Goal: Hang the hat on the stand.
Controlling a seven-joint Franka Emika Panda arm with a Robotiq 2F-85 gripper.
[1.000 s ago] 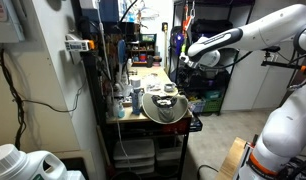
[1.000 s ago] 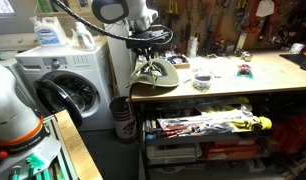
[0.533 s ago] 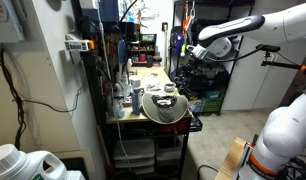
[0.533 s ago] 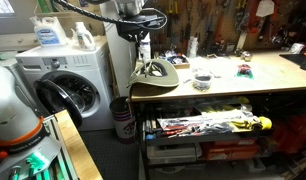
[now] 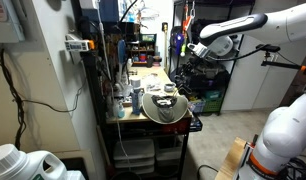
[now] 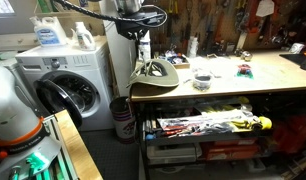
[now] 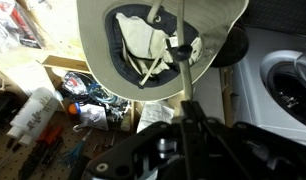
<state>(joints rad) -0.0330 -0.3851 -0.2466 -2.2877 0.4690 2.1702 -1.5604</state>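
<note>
Khaki-tan floppy cloth hat (image 6: 156,72) sits draped on the thin dark upright metal stand (image 7: 185,85) at the left end of the wooden surface (image 6: 233,82), and the pincer (image 6: 143,38), still holding its strap, has risen above it, so the hanging is not yet done.

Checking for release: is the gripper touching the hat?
Touching. In an exterior view the gripper hangs well above the hat, but its fingers hold the hat's strap.
</note>
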